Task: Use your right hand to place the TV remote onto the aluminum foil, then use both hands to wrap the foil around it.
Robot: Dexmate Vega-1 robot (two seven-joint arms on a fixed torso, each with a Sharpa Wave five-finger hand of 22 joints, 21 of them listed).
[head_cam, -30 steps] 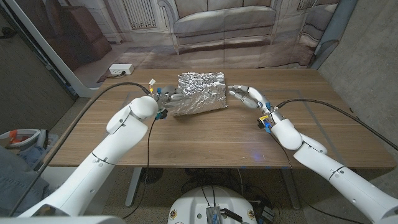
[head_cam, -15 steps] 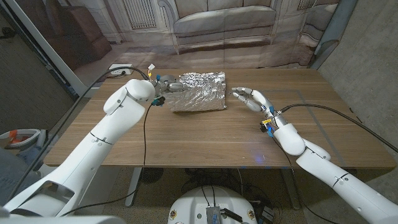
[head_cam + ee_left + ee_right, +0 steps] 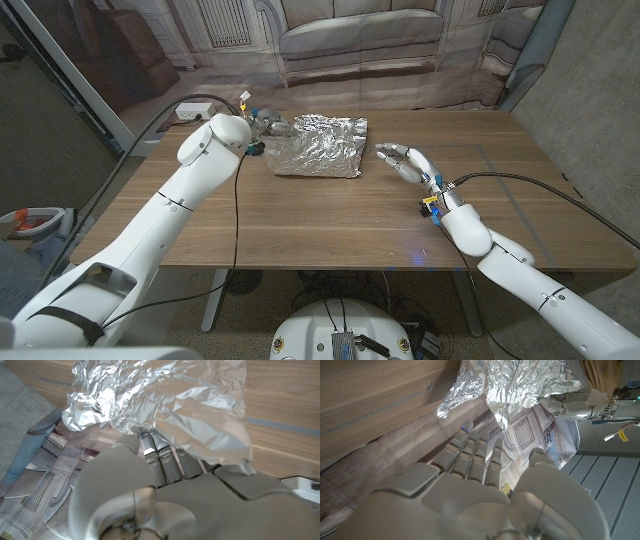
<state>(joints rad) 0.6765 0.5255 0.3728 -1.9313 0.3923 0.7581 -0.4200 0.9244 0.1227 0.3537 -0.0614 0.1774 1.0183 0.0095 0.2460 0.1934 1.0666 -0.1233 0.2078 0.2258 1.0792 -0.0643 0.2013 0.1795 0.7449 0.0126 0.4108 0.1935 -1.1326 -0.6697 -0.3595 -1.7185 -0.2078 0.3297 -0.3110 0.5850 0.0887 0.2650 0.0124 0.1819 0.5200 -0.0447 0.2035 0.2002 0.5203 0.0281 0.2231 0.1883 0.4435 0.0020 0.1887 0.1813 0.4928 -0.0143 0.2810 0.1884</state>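
Note:
A crumpled bundle of aluminum foil lies on the far middle of the wooden table, and whatever is wrapped inside is hidden. My left hand is at the foil's far left corner. In the left wrist view, foil drapes over my left hand's fingertips, with the thumb against the crumpled edge, gripping it. My right hand hovers to the right of the foil with fingers apart, holding nothing. In the right wrist view a strip of the printed backdrop separates its fingers from the foil.
A white power strip with its cable sits at the table's far left corner, just behind my left arm. Black cables run along both arms. Bare wood stretches from the foil to the table's near edge.
The foil's left side is still held up by my left hand. My left hand moved away toward the foil's far left corner. My right hand drew back a little to the right.

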